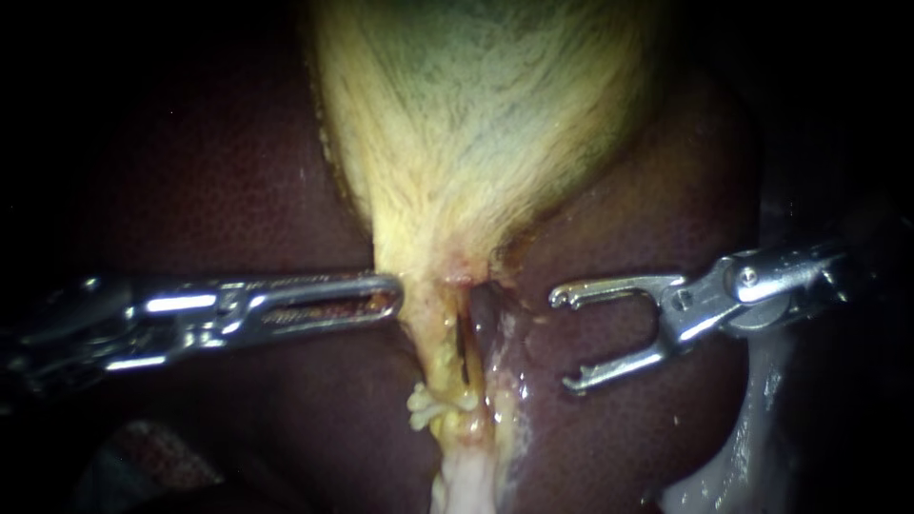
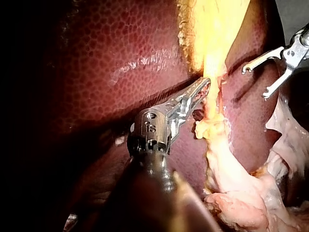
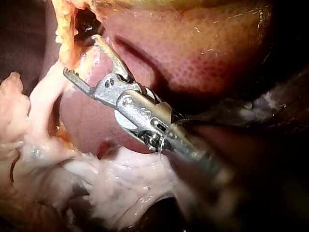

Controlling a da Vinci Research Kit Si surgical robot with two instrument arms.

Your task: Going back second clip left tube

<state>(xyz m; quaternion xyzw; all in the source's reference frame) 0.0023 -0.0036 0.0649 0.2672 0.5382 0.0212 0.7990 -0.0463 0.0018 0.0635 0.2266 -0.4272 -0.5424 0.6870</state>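
Left instrument pose: the left instrument (image 1: 388, 290) is reaching in level from the left edge of the frame, its shaft lying across the liver (image 1: 209, 171). The left wrist view is showing the same reach (image 2: 206, 83).
Left jaws: they are lying together, narrow, with the tip touching the left edge of the gallbladder (image 1: 476, 114) where it is tapering to a neck, centre of the frame.
Right instrument pose: the right instrument (image 1: 562, 341) is coming in from the right edge, tilting slightly downward toward centre; in its own wrist view (image 3: 82, 55) its tips are pointing at the yellow strands.
Right jaws: they are standing wide apart, holding nothing, just right of the tubes and clear of them.
Left tube: the left tube (image 1: 436, 338) is running down from the neck, centre frame, yellowish, with a dark slit parting it from the right tube (image 1: 486, 319).
Count: two instruments, two tubes, one gallbladder, one liver are showing.
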